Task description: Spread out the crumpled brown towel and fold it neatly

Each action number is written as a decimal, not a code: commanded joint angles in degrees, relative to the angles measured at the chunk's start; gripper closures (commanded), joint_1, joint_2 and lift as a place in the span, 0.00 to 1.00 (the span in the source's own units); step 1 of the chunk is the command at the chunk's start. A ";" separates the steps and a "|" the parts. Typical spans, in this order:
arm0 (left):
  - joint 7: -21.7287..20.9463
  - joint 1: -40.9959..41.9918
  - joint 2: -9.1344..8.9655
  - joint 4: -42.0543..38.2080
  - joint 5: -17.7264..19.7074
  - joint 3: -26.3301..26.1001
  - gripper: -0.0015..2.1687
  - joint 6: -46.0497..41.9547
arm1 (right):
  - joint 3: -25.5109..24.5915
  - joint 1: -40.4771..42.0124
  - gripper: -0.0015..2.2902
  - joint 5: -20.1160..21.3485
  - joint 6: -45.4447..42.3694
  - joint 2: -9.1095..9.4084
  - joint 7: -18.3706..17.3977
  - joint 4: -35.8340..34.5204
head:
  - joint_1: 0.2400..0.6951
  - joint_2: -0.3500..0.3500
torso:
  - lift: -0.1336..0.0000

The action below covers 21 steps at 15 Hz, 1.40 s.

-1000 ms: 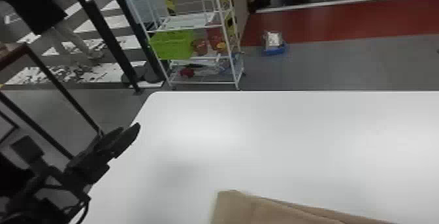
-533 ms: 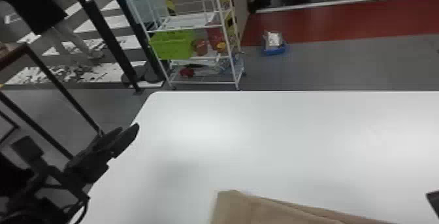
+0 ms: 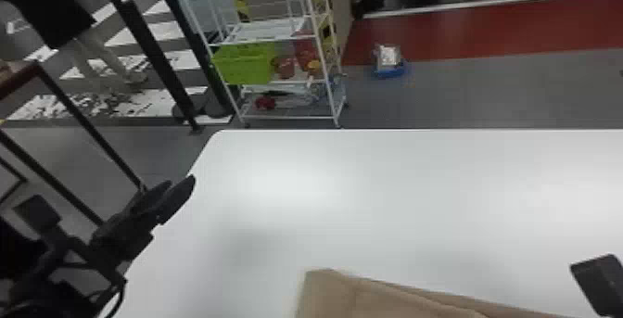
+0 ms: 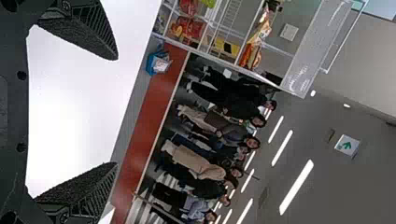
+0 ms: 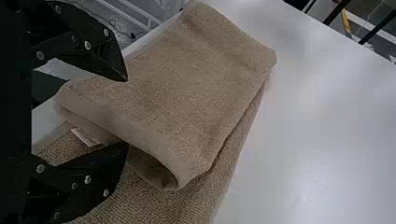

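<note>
1. White table (image 3: 394,210): we are seeing its far edge running straight, its far left corner rounding off.
2. Open room: white surface is stretching between left gripper (image 3: 182,181) and brown towel (image 3: 347,294), and onward to the far edge.
3. Left gripper (image 4: 116,111): hovering by the left edge, fingers standing wide apart.
4. Brown towel: lying toward the near side, one part folding over another, a pale tag (image 5: 85,136) poking out.
5. Right gripper (image 3: 598,282): in its wrist view we are finding the fingers parted at the towel's looped fold; contact we are not able to tell.
6. Surroundings: dark rail (image 3: 88,125) standing left of the table; white rack (image 3: 292,117), green basket (image 3: 243,66) and blue tray (image 3: 391,72) sitting beyond.
</note>
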 commanded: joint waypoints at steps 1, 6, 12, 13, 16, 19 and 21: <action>0.07 0.00 0.06 0.06 -0.06 -0.16 0.04 -0.11 | 0.02 -0.33 0.24 0.04 0.65 0.15 0.18 0.12 | 1.00 1.00 | 0.08; 0.15 -0.09 -0.03 -0.03 -0.06 -0.42 0.04 -0.11 | -0.86 -1.12 0.33 0.13 0.65 0.41 0.26 1.09 | 1.00 1.00 | 0.08; 0.24 -0.09 0.06 -0.20 -0.06 -0.07 0.04 0.07 | -3.32 0.46 0.24 -3.83 0.65 -1.35 0.44 -1.81 | 1.00 1.00 | 0.08; 0.24 -0.09 -0.03 -0.20 -0.06 -0.16 0.04 0.07 | -2.62 0.46 0.24 -2.95 0.65 -1.26 0.44 -1.55 | 1.00 1.00 | 0.08; 0.15 -0.09 -0.03 -0.20 -0.06 -0.07 0.04 0.07 | -2.18 0.46 0.24 -2.68 0.65 -1.35 0.26 -1.37 | 1.00 1.00 | 0.08; 0.24 -0.09 0.15 0.06 0.03 0.20 0.04 -0.11 | -0.51 1.08 0.24 -2.07 0.65 -1.52 0.26 -1.20 | 1.00 1.00 | 0.08; 0.24 -0.09 0.15 0.06 0.12 0.02 0.04 -0.11 | 0.37 0.72 0.24 -1.54 0.65 -1.43 0.26 -0.93 | 1.00 1.00 | 0.08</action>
